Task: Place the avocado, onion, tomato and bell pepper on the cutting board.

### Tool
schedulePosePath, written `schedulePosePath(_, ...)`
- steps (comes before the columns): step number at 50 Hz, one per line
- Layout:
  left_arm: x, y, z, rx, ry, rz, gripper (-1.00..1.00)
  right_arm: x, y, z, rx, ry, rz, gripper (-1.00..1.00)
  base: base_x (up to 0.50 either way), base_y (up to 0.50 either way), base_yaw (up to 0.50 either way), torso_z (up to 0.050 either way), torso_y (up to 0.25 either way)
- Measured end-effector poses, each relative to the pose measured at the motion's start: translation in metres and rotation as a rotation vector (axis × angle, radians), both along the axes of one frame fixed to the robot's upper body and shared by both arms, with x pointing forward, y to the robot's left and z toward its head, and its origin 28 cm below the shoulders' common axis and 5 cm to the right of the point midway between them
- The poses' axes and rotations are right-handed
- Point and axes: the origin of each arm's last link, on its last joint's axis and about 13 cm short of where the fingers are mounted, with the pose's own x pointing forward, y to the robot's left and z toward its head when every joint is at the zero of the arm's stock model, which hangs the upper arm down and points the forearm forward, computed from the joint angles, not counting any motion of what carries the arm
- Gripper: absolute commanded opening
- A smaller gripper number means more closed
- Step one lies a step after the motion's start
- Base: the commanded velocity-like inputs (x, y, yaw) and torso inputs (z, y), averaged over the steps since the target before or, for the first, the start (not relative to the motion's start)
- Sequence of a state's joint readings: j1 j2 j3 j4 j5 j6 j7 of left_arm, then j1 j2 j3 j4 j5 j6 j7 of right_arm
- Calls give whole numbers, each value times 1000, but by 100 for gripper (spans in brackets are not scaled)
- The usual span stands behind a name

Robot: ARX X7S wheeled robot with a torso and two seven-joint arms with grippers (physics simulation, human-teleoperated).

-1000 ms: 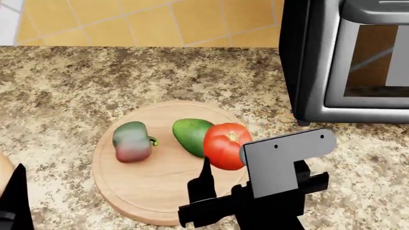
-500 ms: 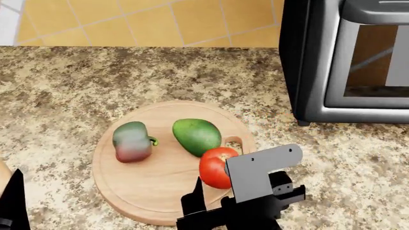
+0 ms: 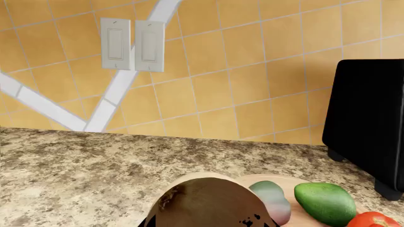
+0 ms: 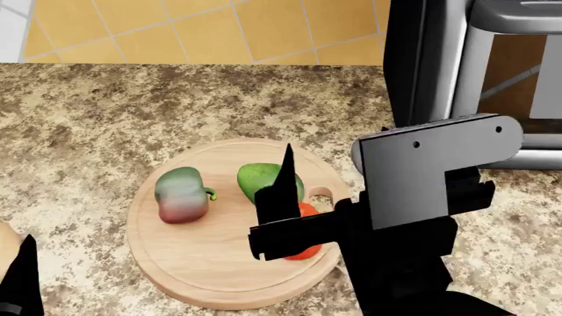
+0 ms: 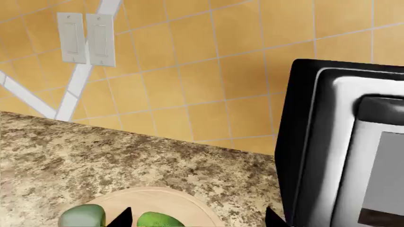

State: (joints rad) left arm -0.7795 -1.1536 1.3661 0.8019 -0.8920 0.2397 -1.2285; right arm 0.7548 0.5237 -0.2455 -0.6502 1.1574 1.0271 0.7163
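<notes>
Round light-wood cutting board (image 4: 189, 276) with rim groove sits centre-left in the head view, on the speckled granite countertop (image 4: 88, 112). On it: the lumpy grey-green and pinkish-red bell pepper (image 4: 181, 194) at the board's left, the glossy solid-green egg-shaped avocado (image 4: 255, 179) near its upper right, and the shiny red tomato (image 4: 305, 250) just below the avocado — mostly hidden behind the right arm, so whether the two touch can't be told. The board's oval handle hole (image 4: 319, 193) shows beside the avocado.

Right gripper (image 4: 285, 217), black w/ a grey plate, hangs over the board's right half; its two finger tips show well apart in the right wrist view w/ nothing between them — spread, empty.

Left gripper (image 4: 20, 283) is at the lower-left corner of the head view, off the board; the pale tan-beige onion (image 3: 208, 205) fills the lower centre of the left wrist view, close against the camera, probably clamped in the fingers.

Black and steel toaster oven (image 4: 474, 79) stands upper right. Two white wall switches (image 3: 132, 44) on the yellow tile backsplash; no readable writing anywhere.
</notes>
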Motion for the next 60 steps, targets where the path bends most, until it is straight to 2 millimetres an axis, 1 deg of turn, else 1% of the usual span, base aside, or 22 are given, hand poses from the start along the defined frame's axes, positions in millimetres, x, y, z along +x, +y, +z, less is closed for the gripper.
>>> schedulePosePath(4, 2, -3, 3, 15, -4, -31, -100, -16, -7, 22, 9, -85, -47, 100, 0, 0, 0, 0, 0)
schedulePosePath(9, 13, -10, 12, 47, -24, -108, -100, -31, -15, 34, 10, -154, -101, 100, 0, 0, 0, 0, 0)
schedulePosePath(14, 30, -21, 20, 88, -50, -214, -100, -40, -20, 36, 8, -192, -145, 100, 0, 0, 0, 0, 0)
schedulePosePath(20, 52, -34, 28, 128, -34, -375, -100, -45, -23, 35, 9, -217, -184, 100, 0, 0, 0, 0, 0)
schedulePosePath(27, 74, -47, 30, 166, 12, -532, -100, -48, -24, 31, 12, -232, -215, 100, 0, 0, 0, 0, 0)
schedulePosePath(32, 86, -56, 27, 189, 29, -589, -100, -50, -24, 29, 16, -234, -227, 100, 0, 0, 0, 0, 0)
schedulePosePath(36, 97, -61, 23, 205, 41, -602, -100, -53, -24, 27, 19, -232, -233, 100, 0, 0, 0, 0, 0)
schedulePosePath(48, 132, -68, 1, 229, 101, -539, -100, -61, -26, 24, 27, -222, -244, 100, 0, 0, 0, 0, 0)
schedulePosePath(53, 139, -68, -7, 233, 125, -513, -100, -64, -27, 23, 29, -218, -246, 100, 0, 0, 0, 0, 2)
schedulePosePath(60, 140, -67, -18, 231, 153, -494, -100, -67, -27, 23, 30, -212, -246, 100, 0, 0, 0, 0, 0)
